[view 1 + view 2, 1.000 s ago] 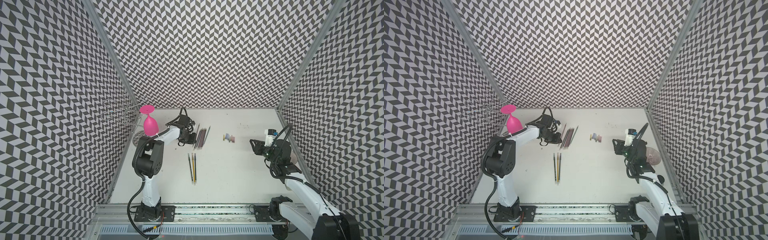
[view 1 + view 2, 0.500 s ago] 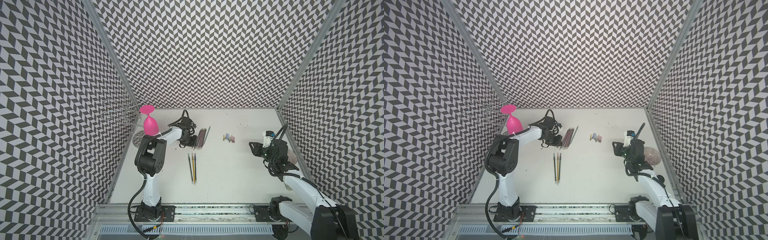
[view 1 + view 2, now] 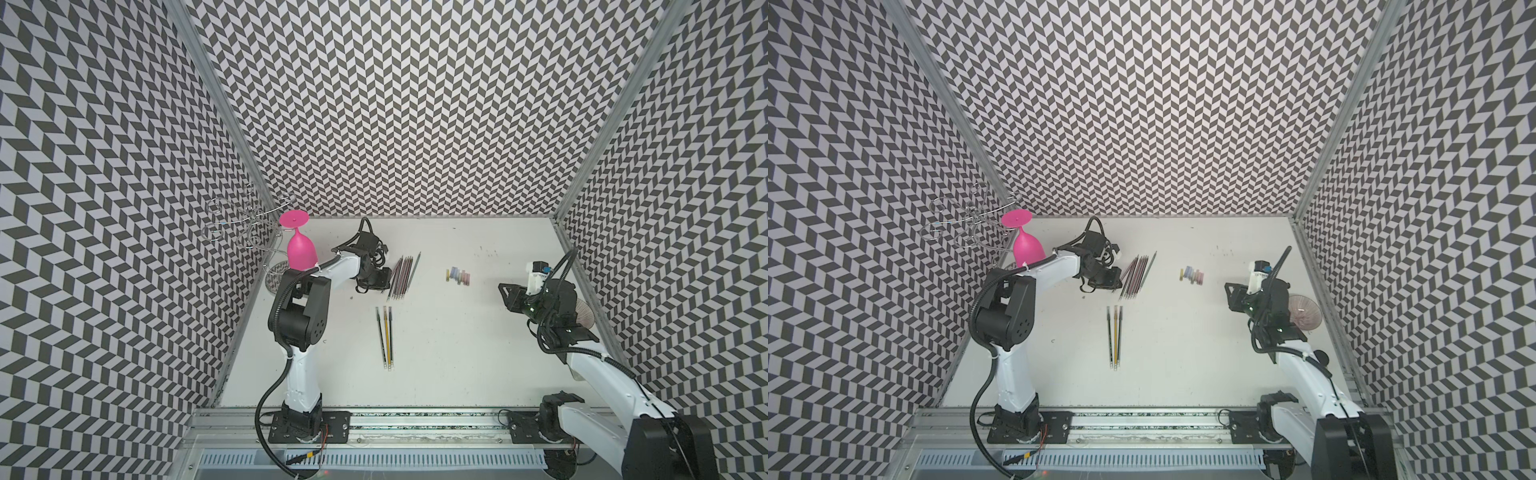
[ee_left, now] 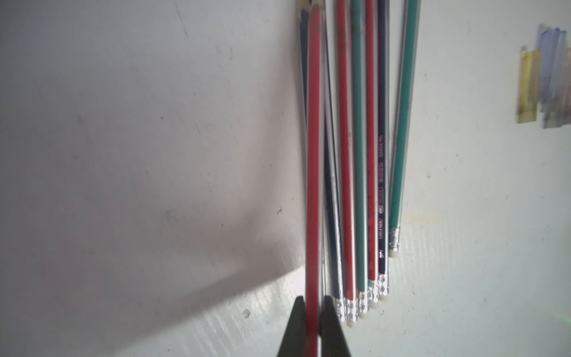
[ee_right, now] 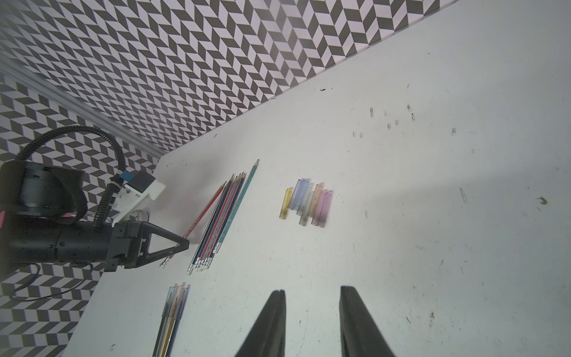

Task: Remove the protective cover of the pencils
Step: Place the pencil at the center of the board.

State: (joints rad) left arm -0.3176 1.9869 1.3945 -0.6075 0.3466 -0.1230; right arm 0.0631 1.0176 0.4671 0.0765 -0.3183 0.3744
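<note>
Several pencils [image 3: 401,274] lie fanned side by side at the back left of the table, eraser ends toward the front. My left gripper [image 4: 312,301] is shut on the eraser end of a red pencil [image 4: 313,154] at the bundle's left edge; the same grip shows in the right wrist view, at the left gripper [image 5: 182,244]. Whether that pencil's tip wears a protective cover I cannot tell. Three more pencils [image 3: 385,336] lie nearer the front with clear covers [image 5: 177,293] on their tips. Loose tinted covers [image 3: 457,275] lie in a row mid-table. My right gripper [image 5: 312,292] hovers open and empty over the right side.
A pink goblet [image 3: 300,249] hangs upside down on a wire rack [image 3: 241,224] at the back left corner, close behind my left arm. A pale ribbed glass dish [image 3: 1304,311] sits by the right wall beside my right arm.
My left gripper's jaws have closed onto the red pencil's end. The right arm has shifted only slightly.
</note>
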